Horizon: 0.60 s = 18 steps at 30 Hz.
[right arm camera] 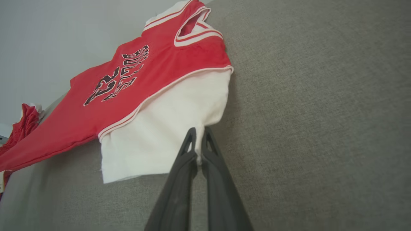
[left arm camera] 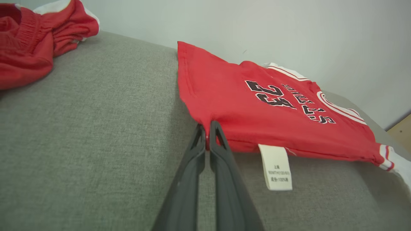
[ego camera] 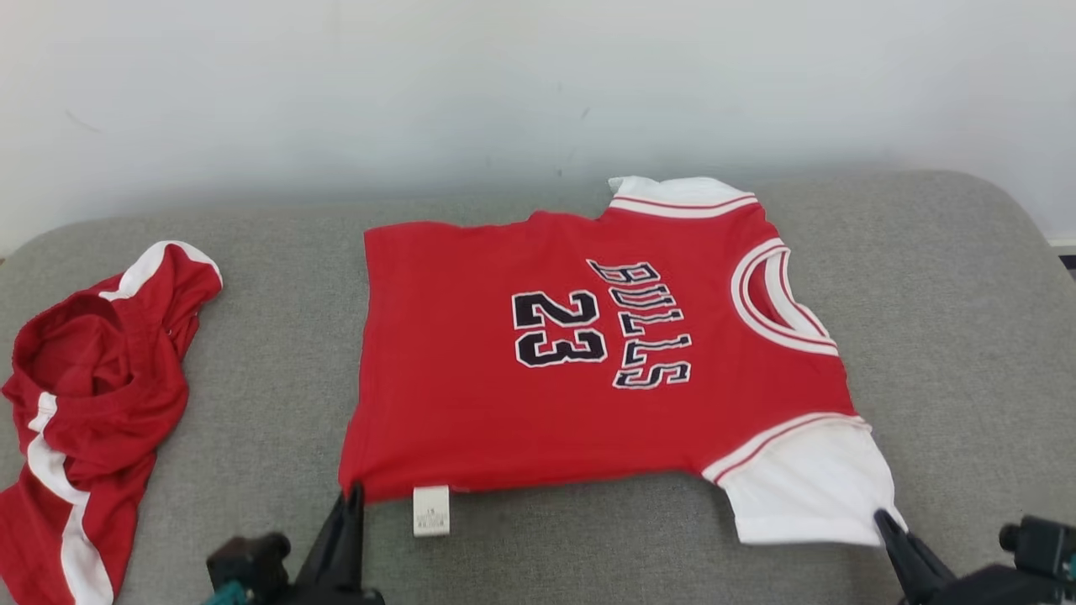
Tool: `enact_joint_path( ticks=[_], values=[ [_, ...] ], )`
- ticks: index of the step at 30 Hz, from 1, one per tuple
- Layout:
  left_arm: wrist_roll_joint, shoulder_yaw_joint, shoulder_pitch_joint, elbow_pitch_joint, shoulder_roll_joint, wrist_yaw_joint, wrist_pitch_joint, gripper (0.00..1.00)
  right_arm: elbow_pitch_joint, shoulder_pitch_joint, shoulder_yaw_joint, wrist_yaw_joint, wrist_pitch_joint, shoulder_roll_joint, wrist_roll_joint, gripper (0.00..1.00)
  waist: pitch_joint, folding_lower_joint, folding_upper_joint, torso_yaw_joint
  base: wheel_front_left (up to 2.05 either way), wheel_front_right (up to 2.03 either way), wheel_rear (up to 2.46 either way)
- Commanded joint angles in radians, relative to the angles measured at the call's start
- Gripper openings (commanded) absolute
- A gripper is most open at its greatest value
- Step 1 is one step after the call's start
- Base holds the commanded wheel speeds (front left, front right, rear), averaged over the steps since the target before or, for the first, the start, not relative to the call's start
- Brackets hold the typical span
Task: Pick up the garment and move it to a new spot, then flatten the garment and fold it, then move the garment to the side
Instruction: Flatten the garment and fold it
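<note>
Hem corner of the red Bulls jersey (ego camera: 471, 403) sat pinched in my left gripper (left arm camera: 208, 125) and its white sleeve (right arm camera: 160, 128) in my right gripper (right arm camera: 199, 130), the jersey spread flat on the grey cushion (ego camera: 967, 336), what looked like red shorts (ego camera: 101, 378) crumpled well to its left.

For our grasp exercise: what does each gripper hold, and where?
Both pinch the jersey: left gripper its near hem corner, right gripper the white sleeve at its corner.

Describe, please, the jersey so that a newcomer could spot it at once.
On the grey cushion, look at the middle, where a red jersey lies spread flat. Unlike the crumpled red shorts to its left, it bears BULLS 23 and white sleeves.
</note>
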Motion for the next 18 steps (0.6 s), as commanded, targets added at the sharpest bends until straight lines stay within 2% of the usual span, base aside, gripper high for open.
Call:
enact_joint_path(
  ticks=[1,11,18],
  values=[
    [0.005,-0.003,0.034,0.008,0.002,0.005,-0.008,0.00,-0.014,0.046,-0.026,0.000,0.017,0.012,-0.014,0.00,-0.007,0.0001,0.0001,0.000,0.00,0.00,0.00],
    [0.076,0.009,0.201,-0.040,0.007,0.046,-0.015,0.00,-0.140,0.283,-0.154,0.000,0.164,0.097,-0.107,0.00,-0.036,0.0001,0.0001,0.008,0.00,0.00,0.00],
    [0.131,0.019,0.283,-0.065,0.028,0.073,-0.016,0.00,-0.210,0.381,-0.189,0.000,0.246,0.144,-0.136,0.00,-0.046,0.0001,0.0001,0.010,0.00,0.00,0.00]
  ],
)
